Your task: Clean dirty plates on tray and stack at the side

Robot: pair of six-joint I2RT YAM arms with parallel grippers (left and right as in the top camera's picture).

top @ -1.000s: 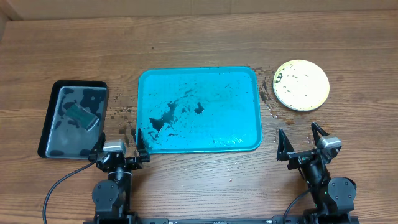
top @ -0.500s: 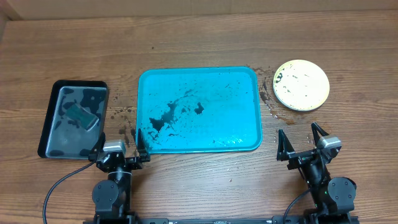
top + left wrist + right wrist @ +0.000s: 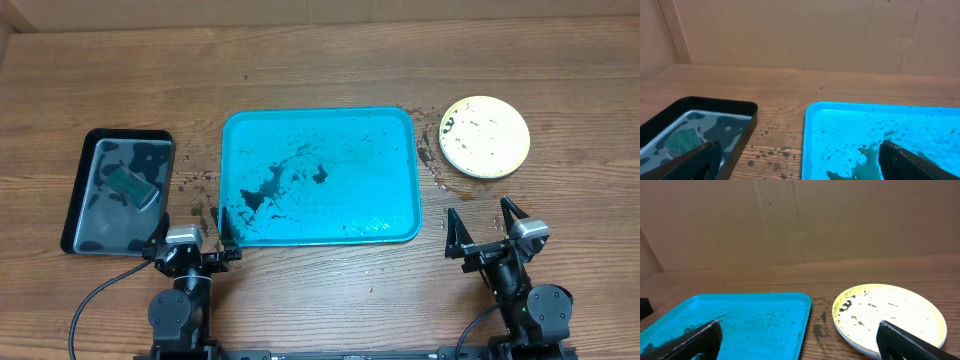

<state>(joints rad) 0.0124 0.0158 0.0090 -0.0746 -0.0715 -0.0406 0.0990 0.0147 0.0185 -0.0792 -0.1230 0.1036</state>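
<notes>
The turquoise tray [image 3: 320,176] lies mid-table with black smears and no plates on it; it also shows in the left wrist view [image 3: 885,140] and the right wrist view [image 3: 740,322]. A stack of plates [image 3: 484,136] sits on the table right of the tray, the yellow-green rimmed one on top with black smears; it also shows in the right wrist view [image 3: 890,315]. The lower plates are mostly hidden. My left gripper [image 3: 190,232] is open and empty at the tray's near left corner. My right gripper [image 3: 484,226] is open and empty, near of the stack.
A black tray [image 3: 120,190] holding water and a green sponge [image 3: 132,186] stands at the left. Dark splashes mark the wood between the trays [image 3: 196,190] and between the turquoise tray and the plates [image 3: 430,160]. A cardboard wall stands behind the table.
</notes>
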